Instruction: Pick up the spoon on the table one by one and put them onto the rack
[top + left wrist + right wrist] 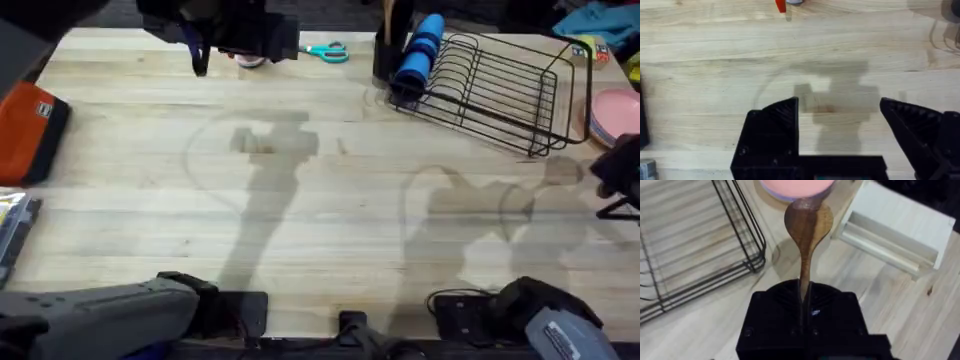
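Note:
My right gripper (805, 294) is shut on the handle of a brown wooden spoon (808, 220). The spoon's oval bowl points forward, toward a pink plate (797, 187). The black wire rack (695, 245) lies just beside this gripper. Overhead, the rack (500, 90) stands at the back right of the table (330, 220), and the right arm (622, 172) hangs at the right edge past the rack's end. My left gripper (840, 117) is open over bare wood with nothing between its fingers. The left arm (225, 35) shows dark at the far left-centre.
A black utensil cup (388, 55) with wooden handles and a blue object (420, 48) sit at the rack's left end. Teal-handled scissors (325, 50) lie at the back. An orange item (32, 128) is at the left edge, pink plates (615, 115) at the right. A white wooden box (890, 235) lies ahead.

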Robot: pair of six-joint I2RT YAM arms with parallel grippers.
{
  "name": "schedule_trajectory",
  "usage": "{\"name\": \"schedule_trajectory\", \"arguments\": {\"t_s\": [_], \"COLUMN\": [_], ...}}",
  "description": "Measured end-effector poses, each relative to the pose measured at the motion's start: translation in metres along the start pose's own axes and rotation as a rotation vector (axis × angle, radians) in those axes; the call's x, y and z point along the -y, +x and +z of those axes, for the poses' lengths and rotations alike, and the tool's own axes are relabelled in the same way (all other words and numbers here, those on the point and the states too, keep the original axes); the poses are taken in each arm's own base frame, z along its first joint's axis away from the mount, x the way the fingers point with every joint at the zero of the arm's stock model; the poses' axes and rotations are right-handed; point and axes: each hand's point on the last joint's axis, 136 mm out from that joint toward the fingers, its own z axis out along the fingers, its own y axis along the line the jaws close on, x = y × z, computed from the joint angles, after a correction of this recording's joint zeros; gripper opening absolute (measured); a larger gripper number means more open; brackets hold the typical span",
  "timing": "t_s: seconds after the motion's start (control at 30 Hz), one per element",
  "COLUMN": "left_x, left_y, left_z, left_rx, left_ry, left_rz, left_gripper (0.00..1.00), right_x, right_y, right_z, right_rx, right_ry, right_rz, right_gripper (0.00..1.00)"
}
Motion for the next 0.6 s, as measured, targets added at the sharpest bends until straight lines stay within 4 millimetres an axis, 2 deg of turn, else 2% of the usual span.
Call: {"name": "schedule_trajectory", "arguments": {"t_s": [0.07, 0.1, 0.23, 0.6], "left_x": [0.0, 0.0, 0.0, 0.0], "left_y": [0.0, 0.0, 0.0, 0.0], "left_z": [0.0, 0.0, 0.0, 0.0], "left_rx": [0.0, 0.0, 0.0, 0.0], "left_ry": [0.0, 0.0, 0.0, 0.0], "left_rz": [0.0, 0.0, 0.0, 0.0], "left_gripper": [0.994, 0.993, 0.993, 0.993], "right_x": [0.001, 0.001, -0.006, -0.063], "right_y": [-0.007, -0.017, -0.033, -0.085], "right_z": [-0.006, -0.015, -0.023, -0.054], "right_rx": [0.036, 0.089, 0.157, 0.347], "right_ry": [-0.011, -0.027, -0.084, -0.436], "right_rz": [0.015, 0.038, 0.068, 0.106], "right_gripper": [0.032, 0.031, 0.032, 0.032]}}
